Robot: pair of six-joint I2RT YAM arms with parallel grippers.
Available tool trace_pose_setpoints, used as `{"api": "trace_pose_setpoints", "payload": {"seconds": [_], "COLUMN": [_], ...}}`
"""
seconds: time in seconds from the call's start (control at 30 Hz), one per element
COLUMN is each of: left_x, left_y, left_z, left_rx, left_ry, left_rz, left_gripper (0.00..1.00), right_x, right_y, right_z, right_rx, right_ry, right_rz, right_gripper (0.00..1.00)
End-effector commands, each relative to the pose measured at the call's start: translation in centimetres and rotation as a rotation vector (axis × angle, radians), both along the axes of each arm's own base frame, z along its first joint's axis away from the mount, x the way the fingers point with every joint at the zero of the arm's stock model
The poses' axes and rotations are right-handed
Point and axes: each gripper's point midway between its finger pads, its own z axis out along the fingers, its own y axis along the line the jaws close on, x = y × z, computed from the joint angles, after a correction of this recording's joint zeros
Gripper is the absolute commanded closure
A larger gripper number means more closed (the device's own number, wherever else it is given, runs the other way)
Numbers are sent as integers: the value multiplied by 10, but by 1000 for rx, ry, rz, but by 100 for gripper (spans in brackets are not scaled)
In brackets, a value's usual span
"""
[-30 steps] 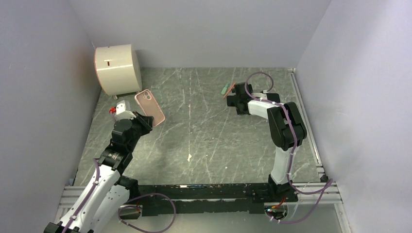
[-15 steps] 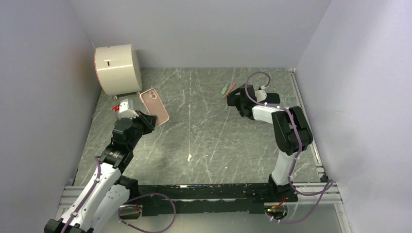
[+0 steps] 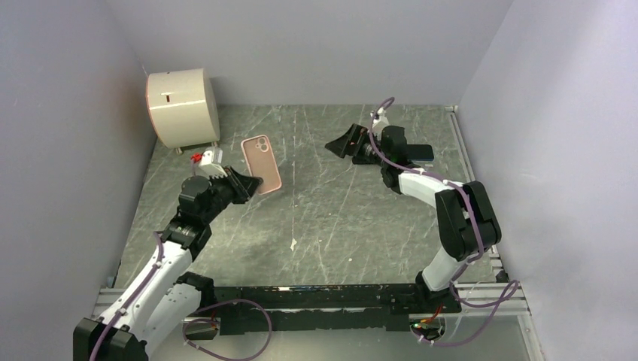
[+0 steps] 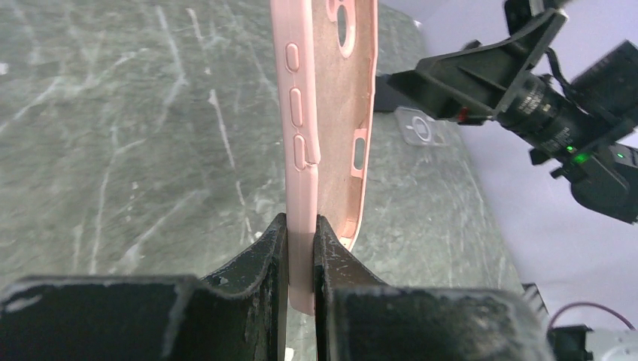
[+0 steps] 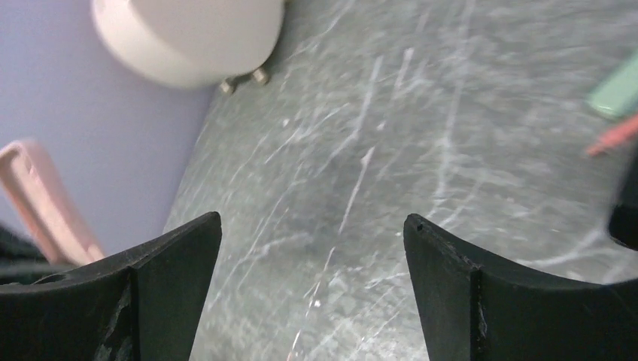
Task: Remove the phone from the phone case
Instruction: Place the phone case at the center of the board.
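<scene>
A cream round-topped box (image 3: 180, 107) stands at the back left of the grey tabletop (image 3: 316, 218). Just right of it, the left fingers (image 4: 301, 226) are pinched tight on the bottom edge of the pink phone case (image 4: 331, 113). They hold it upright, clear of the tabletop, and its hollow inner face shows in the left wrist view. Further right, well apart from the case, the right fingers (image 5: 310, 222) stand wide open with nothing between them, pointing toward the case. A green strip (image 5: 617, 94) and a red one (image 5: 613, 135) lie beside them.
</scene>
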Motion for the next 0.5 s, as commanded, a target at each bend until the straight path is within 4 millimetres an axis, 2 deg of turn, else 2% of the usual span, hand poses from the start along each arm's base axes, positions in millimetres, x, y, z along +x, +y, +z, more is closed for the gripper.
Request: {"api": "trace_pose_setpoints", "payload": {"seconds": [0.0, 0.13, 0.3, 0.47], "left_x": [-7, -11, -14, -20], "left_y": [-24, -37, -47, -57], "left_z": [27, 28, 30, 33], "left_rx": [-44, -56, -69, -87], "left_ry": [-119, -123, -127, -140], "left_rz": [-156, -247, -318, -398], "left_gripper": [97, 98, 97, 97], "right_x": [-39, -56, -78, -95], "right_y": [41, 66, 87, 107], "right_z": [53, 74, 102, 114], "right_rx": [-11, -69, -25, 0], "right_ry": [-254, -314, -363, -379], "right_rz": [315, 393, 490, 586], "right_gripper": [7, 8, 10, 14]}}
